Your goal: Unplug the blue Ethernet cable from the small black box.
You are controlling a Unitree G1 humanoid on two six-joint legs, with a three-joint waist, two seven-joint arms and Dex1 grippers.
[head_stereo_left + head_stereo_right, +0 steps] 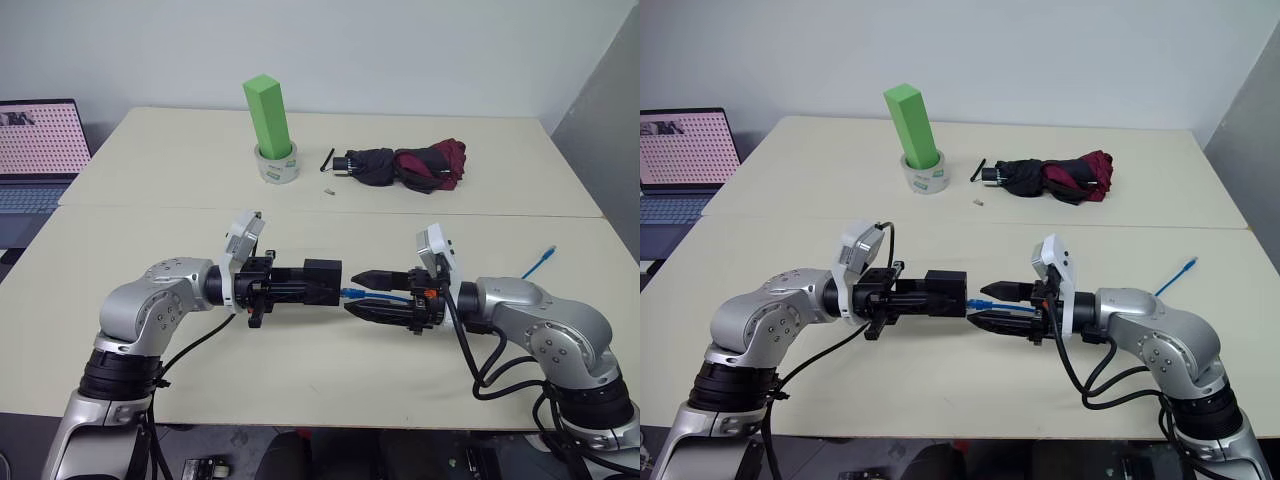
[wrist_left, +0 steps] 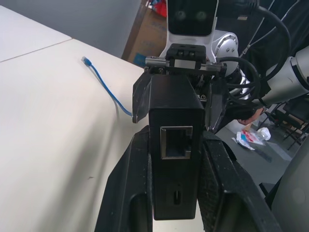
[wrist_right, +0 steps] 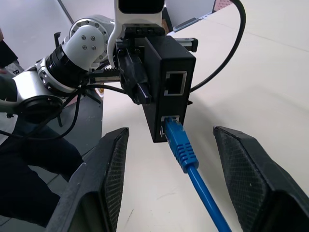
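Right wrist view: one small black box [image 3: 169, 87] clamped in the left gripper [image 1: 300, 283], one blue Ethernet cable [image 3: 186, 154] plugged in between the right gripper's [image 3: 171, 186] parted fingers, above one cream table [image 1: 300, 360].

Head views look down over the table [image 1: 300, 210]; wrist views face each other closely.

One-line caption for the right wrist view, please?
Open right claw straddles the blue Ethernet cable, plugged into the small black box held by the left claw.
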